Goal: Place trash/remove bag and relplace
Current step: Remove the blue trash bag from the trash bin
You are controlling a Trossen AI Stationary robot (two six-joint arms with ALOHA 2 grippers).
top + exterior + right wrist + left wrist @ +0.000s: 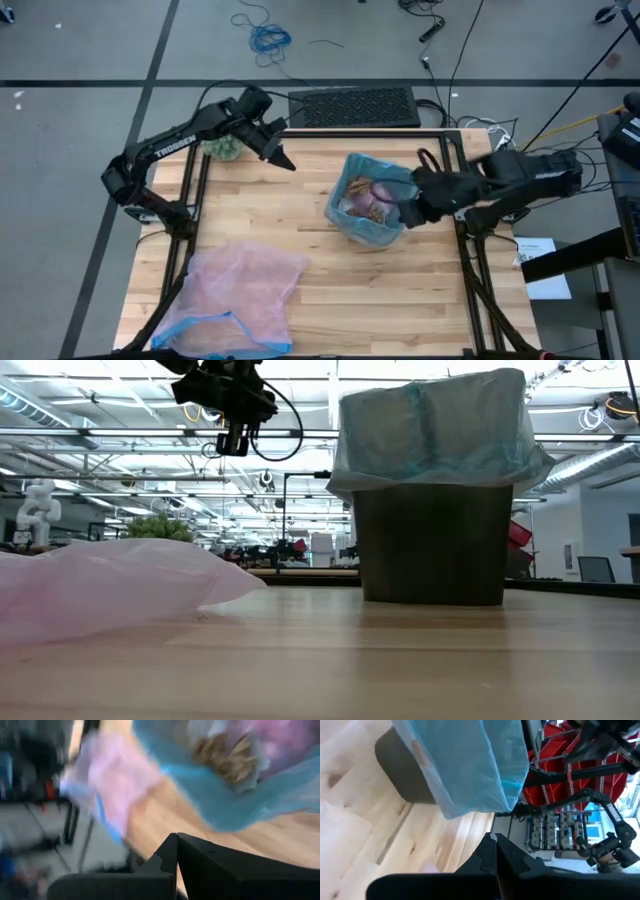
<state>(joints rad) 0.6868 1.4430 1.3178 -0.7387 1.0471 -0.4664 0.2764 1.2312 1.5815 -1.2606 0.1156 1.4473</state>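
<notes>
With trash (371,199) already inside the blue bag (352,225) lining the bin (432,545) mid-table: bag removal likely next. Right gripper (410,213) clenched, empty, beside bag rim; left gripper (283,160) clenched, raised, well apart. Next: open fingers, pinch rim, lift.

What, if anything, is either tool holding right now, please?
Nothing: the left tool is shut and empty above the table; the right tool, also shut, sits beside the bag.

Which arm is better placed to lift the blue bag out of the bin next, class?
Probably the right. Its gripper sits shut at the rim of the blue bag, beside the trash. The left gripper hangs shut near the table's far edge, apart from the bin.
</notes>
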